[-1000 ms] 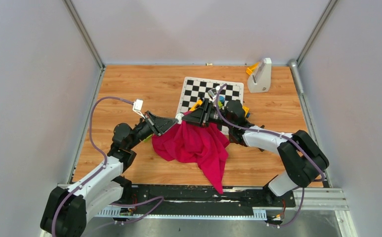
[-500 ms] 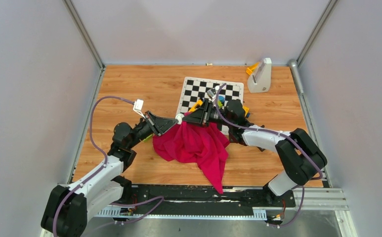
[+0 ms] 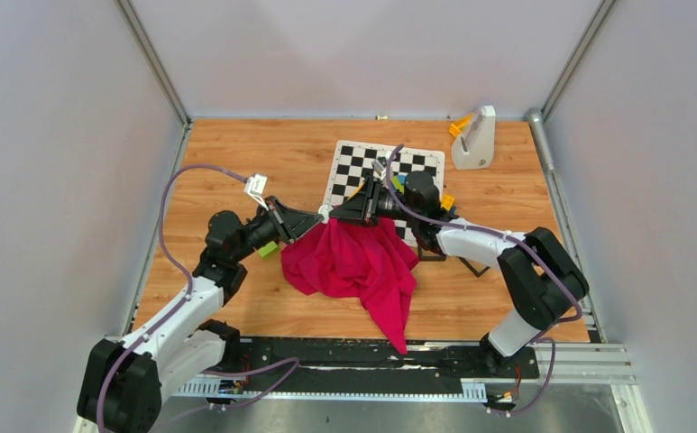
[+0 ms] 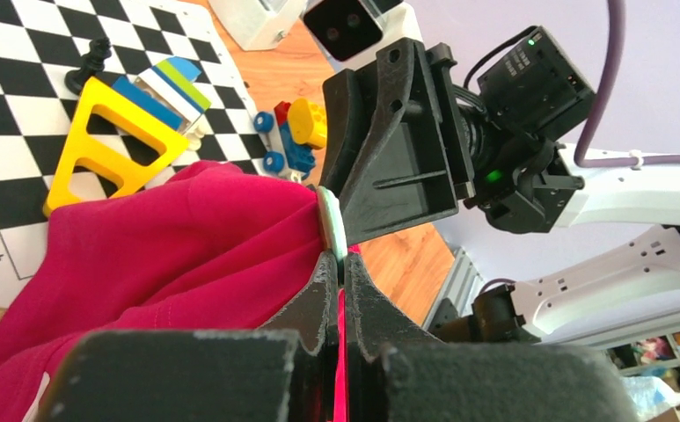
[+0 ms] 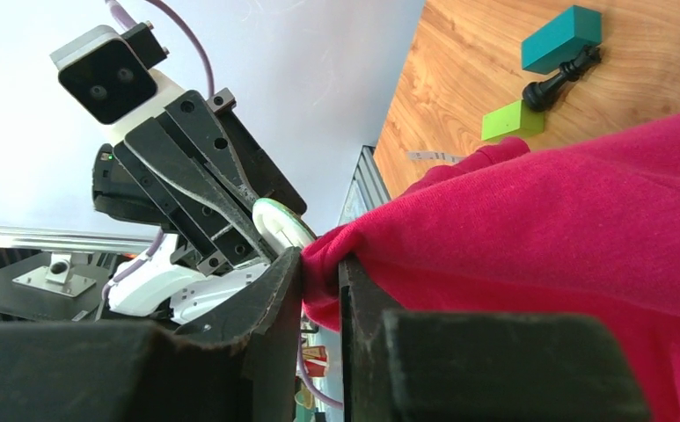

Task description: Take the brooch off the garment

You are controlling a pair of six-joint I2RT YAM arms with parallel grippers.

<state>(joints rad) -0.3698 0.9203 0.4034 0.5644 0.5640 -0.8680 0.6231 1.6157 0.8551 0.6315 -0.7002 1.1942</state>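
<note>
Clamping brooch (image 4: 332,224), left gripper (image 4: 339,262); right gripper (image 5: 320,265) pinches garment (image 5: 538,220).

The garment (image 3: 358,262) is sitting mid-table (image 3: 236,162), its front tip reaching the near edge. The chessboard (image 3: 353,162) is lying right behind it, near edge tucked under the cloth. At the garment's back-left peak, the left gripper (image 4: 336,268) is pointing in from the left and the right gripper (image 5: 318,264) from the right, with the brooch (image 4: 332,230) sitting between them. Toy blocks (image 4: 296,132) are sitting on the board, and a stand (image 3: 473,140) is sitting far right.
</note>
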